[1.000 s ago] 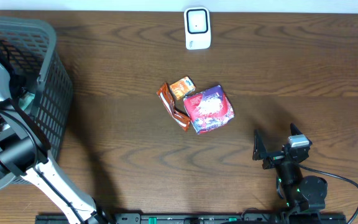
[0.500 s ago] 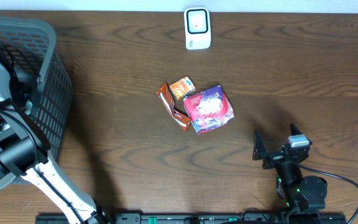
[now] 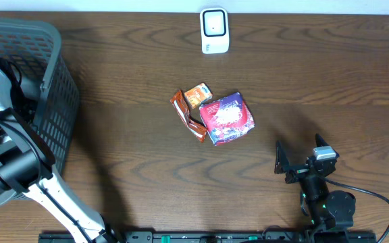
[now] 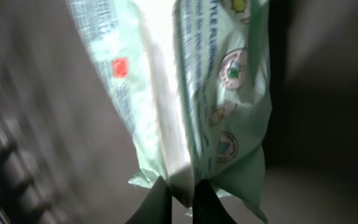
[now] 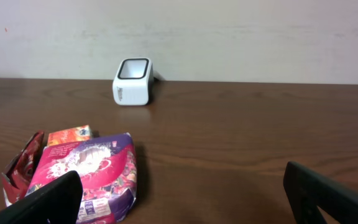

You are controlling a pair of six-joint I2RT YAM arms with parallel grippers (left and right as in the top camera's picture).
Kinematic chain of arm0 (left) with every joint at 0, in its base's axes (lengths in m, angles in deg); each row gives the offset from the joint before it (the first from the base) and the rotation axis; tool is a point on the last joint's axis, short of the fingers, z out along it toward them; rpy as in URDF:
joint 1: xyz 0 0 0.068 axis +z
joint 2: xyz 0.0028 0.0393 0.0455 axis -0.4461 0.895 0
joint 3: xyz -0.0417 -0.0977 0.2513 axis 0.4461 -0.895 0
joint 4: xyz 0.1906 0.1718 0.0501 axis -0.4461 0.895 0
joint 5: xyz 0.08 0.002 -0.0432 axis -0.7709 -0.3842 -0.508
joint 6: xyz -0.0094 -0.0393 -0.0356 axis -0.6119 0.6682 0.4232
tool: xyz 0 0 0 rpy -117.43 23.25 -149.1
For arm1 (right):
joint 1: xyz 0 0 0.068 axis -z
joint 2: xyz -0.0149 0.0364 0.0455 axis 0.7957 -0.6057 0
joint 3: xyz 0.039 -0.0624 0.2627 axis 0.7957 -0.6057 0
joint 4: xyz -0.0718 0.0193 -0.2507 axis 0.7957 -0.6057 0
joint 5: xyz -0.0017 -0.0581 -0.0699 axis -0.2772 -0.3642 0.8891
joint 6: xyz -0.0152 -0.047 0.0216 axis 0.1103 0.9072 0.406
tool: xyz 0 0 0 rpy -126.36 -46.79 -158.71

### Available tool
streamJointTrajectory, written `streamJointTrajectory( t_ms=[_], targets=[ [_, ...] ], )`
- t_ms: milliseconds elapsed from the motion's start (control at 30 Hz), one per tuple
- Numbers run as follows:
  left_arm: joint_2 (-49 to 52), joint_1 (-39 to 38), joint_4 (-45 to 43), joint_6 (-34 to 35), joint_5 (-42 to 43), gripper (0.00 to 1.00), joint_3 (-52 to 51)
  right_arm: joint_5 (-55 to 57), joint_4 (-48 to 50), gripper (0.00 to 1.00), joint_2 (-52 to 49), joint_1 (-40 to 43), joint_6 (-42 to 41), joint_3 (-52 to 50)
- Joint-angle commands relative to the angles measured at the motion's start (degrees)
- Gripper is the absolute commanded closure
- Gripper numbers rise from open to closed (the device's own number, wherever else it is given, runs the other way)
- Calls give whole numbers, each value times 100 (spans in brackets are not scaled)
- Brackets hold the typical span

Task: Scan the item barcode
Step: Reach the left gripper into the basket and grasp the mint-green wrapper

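The left gripper (image 4: 181, 190) is shut on the lower sealed edge of a pale green packet (image 4: 191, 93), down inside the grey basket (image 3: 46, 40) at the table's 9 o'clock side. In the wrist view the packet runs away from the fingertips toward 12 o'clock.

A thin, glossy film is shown, with a crease along its length, so a light, soft and probably slippery item is to be expected, one that may flop and swing once lifted. The doubled seam seems the right place to pinch, though a deeper bite would likely be safer. Small print, a red square and round emblems can be made out, but no barcode can be picked out.

The white scanner (image 3: 215, 30) stands at 12 o'clock on the table, well apart from the basket. The right gripper (image 3: 300, 156) is parked at 5 o'clock, jaws wide and empty.
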Motion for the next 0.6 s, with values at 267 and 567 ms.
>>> streamJointTrajectory(
  t_ms=[267,567],
  targets=[
    [-3329,2,-1231,-79,3023,93,221,-26,-20,1,20,-2,66,-7],
    [-4833,4,-1486,-136,1637,37,216,-26,-17,1,20,-2,66,-7]
  ],
)
